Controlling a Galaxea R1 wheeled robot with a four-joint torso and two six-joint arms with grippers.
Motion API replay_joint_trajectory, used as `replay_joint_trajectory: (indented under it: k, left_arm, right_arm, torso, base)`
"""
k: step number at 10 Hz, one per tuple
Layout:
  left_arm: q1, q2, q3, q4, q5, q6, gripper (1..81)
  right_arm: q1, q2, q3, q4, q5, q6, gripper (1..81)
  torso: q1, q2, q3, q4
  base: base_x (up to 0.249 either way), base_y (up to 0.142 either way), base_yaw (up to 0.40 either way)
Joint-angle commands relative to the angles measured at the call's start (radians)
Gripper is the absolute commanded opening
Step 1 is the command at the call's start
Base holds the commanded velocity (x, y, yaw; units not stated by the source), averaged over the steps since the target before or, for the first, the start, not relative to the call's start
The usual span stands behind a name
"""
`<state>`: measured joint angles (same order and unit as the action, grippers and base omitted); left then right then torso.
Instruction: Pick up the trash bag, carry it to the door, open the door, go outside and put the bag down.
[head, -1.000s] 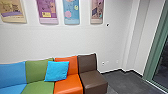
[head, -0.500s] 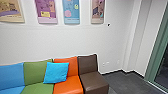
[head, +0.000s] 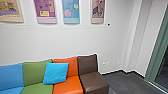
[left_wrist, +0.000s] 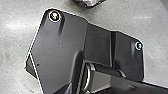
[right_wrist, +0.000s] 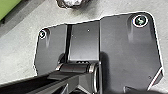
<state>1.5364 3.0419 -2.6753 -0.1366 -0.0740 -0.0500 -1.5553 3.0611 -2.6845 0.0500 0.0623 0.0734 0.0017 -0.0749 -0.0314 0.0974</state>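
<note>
A crumpled, shiny piece of something dark and pale (left_wrist: 90, 2), perhaps part of the trash bag, is cut off by the edge of the left wrist view. The right wrist view has a similar crinkled thing (right_wrist: 72, 3), also cut off. Whether either gripper touches it I cannot tell. In the head view, a green-framed glass door or panel (head: 156, 55) stands at the right edge, with darkness behind the glass.
Along the white wall (head: 50, 42) runs a row of blue, green, orange and brown seats (head: 93, 81), with a bright blue cushion (head: 55, 73) on it. Posters (head: 71, 11) hang above. Dark floor (head: 125, 83) lies between seats and glass. Something green (right_wrist: 8, 8) shows in the right wrist view.
The head camera has shifted slightly, mostly in the earlier half second. Nothing in the room has visibly moved.
</note>
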Motion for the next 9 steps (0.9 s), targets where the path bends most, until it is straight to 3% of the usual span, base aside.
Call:
replay_joint_trajectory:
  k: [1,3,6,9]
  left_arm:
    - [-0.054,-0.007,0.015,-0.001,0.054,0.002,81.1]
    - [-0.051,-0.066,0.104,-0.001,0.054,0.002,81.1]
    - [-0.054,-0.23,0.35,0.005,0.046,0.002,81.1]
    - [-0.063,-0.352,0.464,0.005,0.037,0.002,81.1]
  right_arm:
    - [0.056,-0.02,0.055,0.002,-0.065,-0.003,81.1]
    - [0.048,-0.086,0.16,0.011,-0.084,-0.003,81.1]
    - [0.043,-0.221,0.362,0.016,-0.087,-0.001,81.1]
    - [0.053,-0.368,0.578,0.016,-0.087,0.006,81.1]
  torso:
    - [0.0,0.0,0.0,0.0]
    - [0.0,0.0,0.0,0.0]
    - [0.0,0.0,0.0,0.0]
    - [0.0,0.0,0.0,0.0]
  base:
    - [0.0,0.0,0.0]
    - [0.0,0.0,0.0]
    - [0.0,0.0,0.0]
    - [0.0,0.0,0.0]
